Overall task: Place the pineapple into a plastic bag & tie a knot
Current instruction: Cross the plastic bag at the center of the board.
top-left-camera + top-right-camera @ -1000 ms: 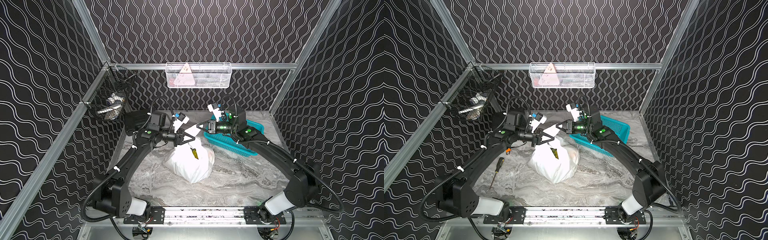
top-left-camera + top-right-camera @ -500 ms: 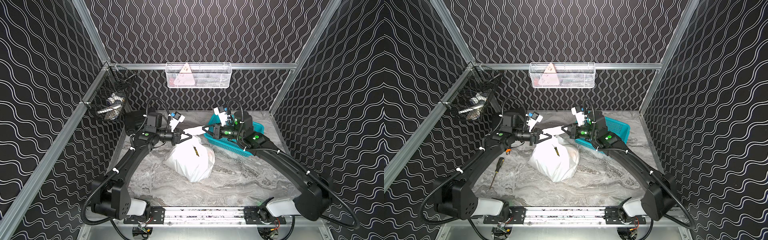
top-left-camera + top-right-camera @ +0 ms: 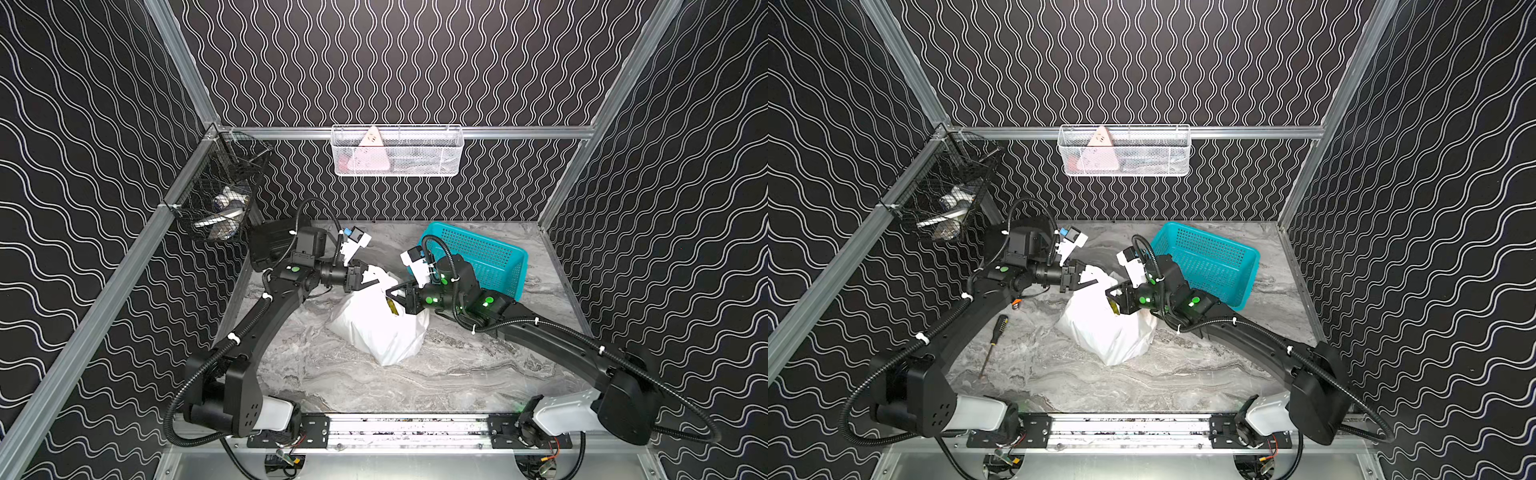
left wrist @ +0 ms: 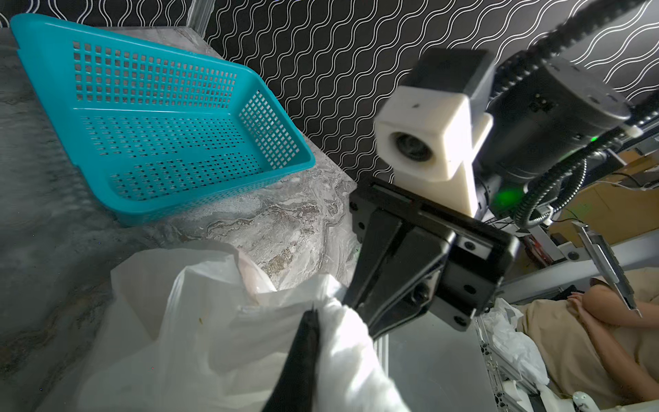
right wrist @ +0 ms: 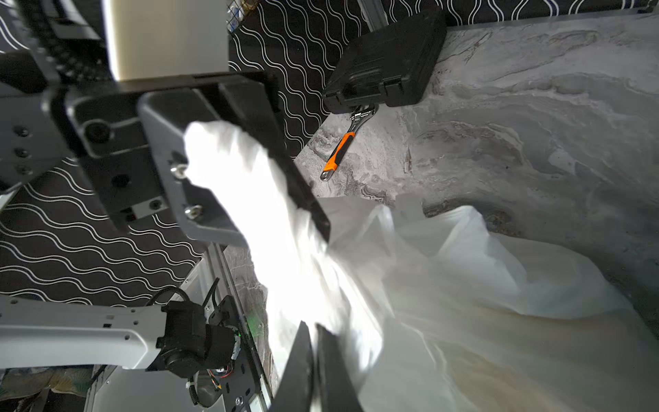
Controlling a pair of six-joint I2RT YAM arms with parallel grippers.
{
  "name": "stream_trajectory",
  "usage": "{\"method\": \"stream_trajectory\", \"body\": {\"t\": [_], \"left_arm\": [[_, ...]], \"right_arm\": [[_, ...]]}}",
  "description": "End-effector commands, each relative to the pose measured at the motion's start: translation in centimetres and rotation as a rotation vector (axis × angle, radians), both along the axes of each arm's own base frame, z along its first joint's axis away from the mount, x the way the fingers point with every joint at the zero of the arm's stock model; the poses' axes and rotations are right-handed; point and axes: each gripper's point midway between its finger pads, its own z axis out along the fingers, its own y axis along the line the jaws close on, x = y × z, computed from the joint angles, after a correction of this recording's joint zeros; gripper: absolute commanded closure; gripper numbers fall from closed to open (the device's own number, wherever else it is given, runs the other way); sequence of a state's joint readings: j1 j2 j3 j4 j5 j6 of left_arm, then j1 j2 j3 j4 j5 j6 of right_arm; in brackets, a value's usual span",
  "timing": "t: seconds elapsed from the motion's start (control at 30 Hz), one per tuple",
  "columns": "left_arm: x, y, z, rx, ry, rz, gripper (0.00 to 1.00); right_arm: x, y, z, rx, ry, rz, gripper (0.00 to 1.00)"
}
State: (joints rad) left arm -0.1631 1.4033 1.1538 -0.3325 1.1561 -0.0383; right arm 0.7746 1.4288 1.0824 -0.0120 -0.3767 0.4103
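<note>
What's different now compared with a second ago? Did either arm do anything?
The right gripper pulled back from beside the teal basket toward the robot's base and now sits over the plastic bag, its elbow swung outward. The left gripper barely shifted. Both still pinch the bag's white plastic. Bag, basket and screwdriver stayed put.

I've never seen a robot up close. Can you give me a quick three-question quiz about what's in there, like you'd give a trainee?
1. True or false: the teal basket is empty.
2. Which tool lies on the table? A hammer, B screwdriver, C saw.
3. What is the right claw pinching?
Key: 1 true; 2 B; 3 the white bag.
</note>
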Motion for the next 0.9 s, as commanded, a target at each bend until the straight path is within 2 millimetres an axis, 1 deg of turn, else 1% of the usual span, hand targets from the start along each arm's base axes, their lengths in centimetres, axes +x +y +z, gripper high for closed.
{"method": "stream_trajectory", "body": {"t": [0.0, 0.13, 0.2, 0.27, 0.37, 0.47, 0.57, 0.77, 0.83, 0.87], "left_arm": [[-0.6, -0.1, 0.6, 0.010, -0.052, -0.030, 0.79], [-1.2, 0.2, 0.0, 0.036, -0.050, -0.022, 0.65], [-1.3, 0.3, -0.4, 0.049, -0.042, -0.016, 0.60], [-1.2, 0.3, -0.4, 0.049, -0.042, -0.012, 0.58], [-0.8, 0.2, -0.6, 0.053, -0.038, -0.001, 0.58], [0.3, 0.3, -1.2, 0.075, -0.019, 0.028, 0.61], [0.4, 0.0, -1.0, 0.056, -0.002, 0.002, 0.62], [0.3, -0.2, -0.1, 0.024, -0.020, -0.005, 0.61], [0.4, -0.1, 0.0, 0.022, -0.027, -0.002, 0.62], [0.5, -0.1, -0.1, 0.020, -0.028, -0.001, 0.64]], "right_arm": [[1.2, -0.1, -0.5, 0.012, 0.049, -0.003, 1.00], [2.4, 0.0, 0.3, 0.084, 0.061, -0.012, 1.00], [2.7, 0.1, 0.5, 0.099, 0.076, -0.004, 1.00], [2.5, 0.1, 0.5, 0.101, 0.081, 0.000, 1.00], [1.9, 0.2, 0.7, 0.106, 0.091, 0.009, 1.00], [0.6, 0.6, 1.0, 0.094, 0.080, 0.020, 1.00], [-0.3, 0.7, 1.0, 0.086, 0.086, 0.023, 1.00], [-0.3, 1.3, -1.3, 0.059, 0.122, 0.026, 1.00], [-0.2, 1.4, -1.6, 0.065, 0.123, 0.027, 1.00], [-0.2, 1.5, -1.5, 0.070, 0.120, 0.032, 1.00]]}}
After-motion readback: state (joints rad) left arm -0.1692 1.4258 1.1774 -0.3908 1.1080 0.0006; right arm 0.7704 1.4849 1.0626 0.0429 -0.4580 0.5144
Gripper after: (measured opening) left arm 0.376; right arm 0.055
